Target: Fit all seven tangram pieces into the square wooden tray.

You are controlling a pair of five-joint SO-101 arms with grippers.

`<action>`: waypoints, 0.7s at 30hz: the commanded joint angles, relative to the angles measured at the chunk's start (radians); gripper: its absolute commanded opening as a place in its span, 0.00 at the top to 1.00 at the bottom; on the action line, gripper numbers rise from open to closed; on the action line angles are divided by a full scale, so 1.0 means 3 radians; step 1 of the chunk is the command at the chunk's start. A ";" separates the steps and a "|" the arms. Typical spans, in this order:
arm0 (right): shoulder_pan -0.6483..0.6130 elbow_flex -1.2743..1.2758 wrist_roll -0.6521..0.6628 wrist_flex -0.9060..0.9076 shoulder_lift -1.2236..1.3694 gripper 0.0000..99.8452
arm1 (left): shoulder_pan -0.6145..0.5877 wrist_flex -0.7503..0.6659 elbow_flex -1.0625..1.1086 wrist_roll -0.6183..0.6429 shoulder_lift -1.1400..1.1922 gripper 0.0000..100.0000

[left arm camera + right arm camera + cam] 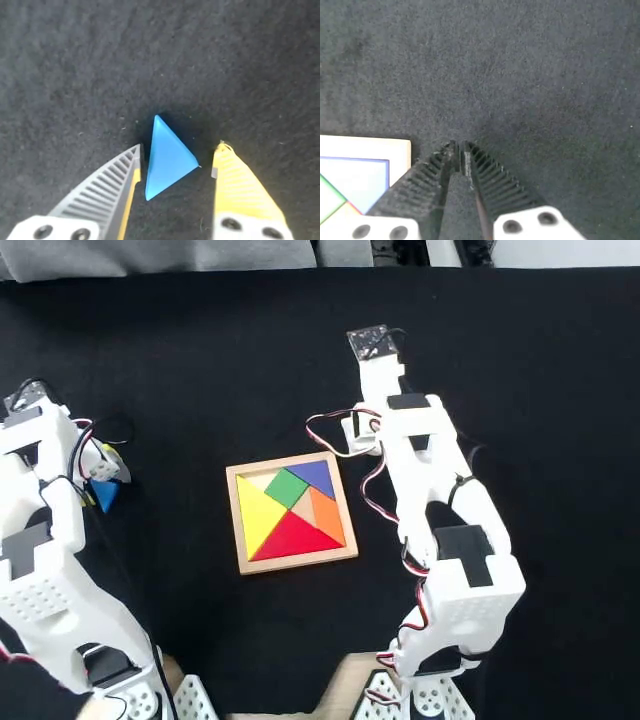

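Note:
The square wooden tray lies mid-table and holds yellow, red, green, violet-blue and orange pieces. A pale triangular patch shows in its far left corner. Well left of the tray, a small blue triangle lies flat on the black cloth. My left gripper is open over it, with the blue triangle between the grey finger and the yellow finger. My right gripper is shut on nothing, just beyond the far right corner of the tray.
Black cloth covers the table. The right arm stretches along the tray's right side with looping wires beside it. The left arm stands along the left edge. Grey fabric lies past the far edge.

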 commanded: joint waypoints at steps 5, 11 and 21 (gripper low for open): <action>0.0036 -0.0018 -0.0005 -0.0056 -0.0197 0.99 | 0.0033 -0.0005 -0.0008 0.0000 -0.0031 0.86; 0.0036 -0.0013 -0.0005 -0.0056 -0.0197 0.99 | 0.0033 -0.0005 -0.0008 0.0000 -0.0046 0.88; 0.0061 -0.0013 -0.0005 -0.0056 -0.0197 0.99 | 0.0586 0.1141 -0.1061 -0.0849 -0.0639 0.88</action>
